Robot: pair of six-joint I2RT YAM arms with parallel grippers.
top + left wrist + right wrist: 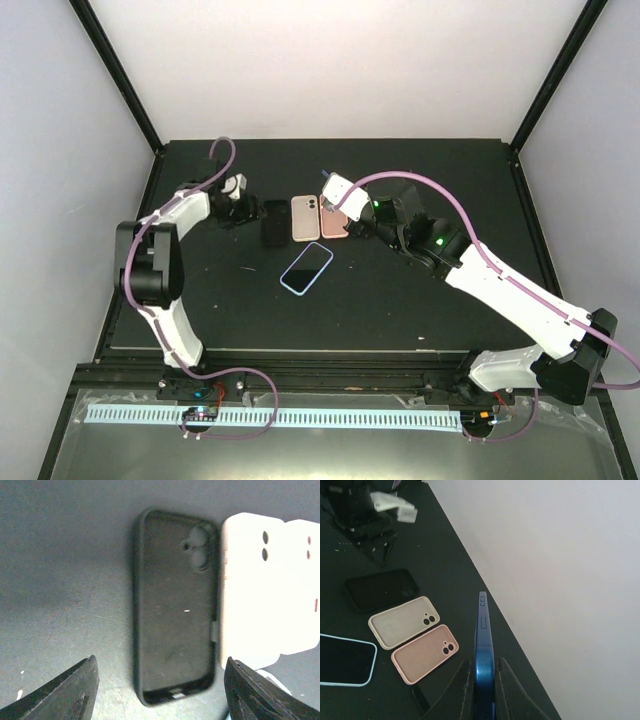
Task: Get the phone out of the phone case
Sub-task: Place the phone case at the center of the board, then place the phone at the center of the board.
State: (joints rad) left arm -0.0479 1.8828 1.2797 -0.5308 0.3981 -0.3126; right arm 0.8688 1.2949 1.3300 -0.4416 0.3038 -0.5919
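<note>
Here the phone (484,640) — slim, blue — shows edge-on.

The white-shelled left arm (175,335) and right arm (510,295) have black joints. A mauve cable (400,175) trails along each; green lights (377,206) dot the right.

black case (172,610): dull, soft-looking, a bit dusty inside
table (65,570): dark, dull, with tiny scratches
blue phone (484,650): smooth shiny edge, looks like metal
cream case (400,622): smooth, dull
pink case (422,652): smooth, dull
</note>
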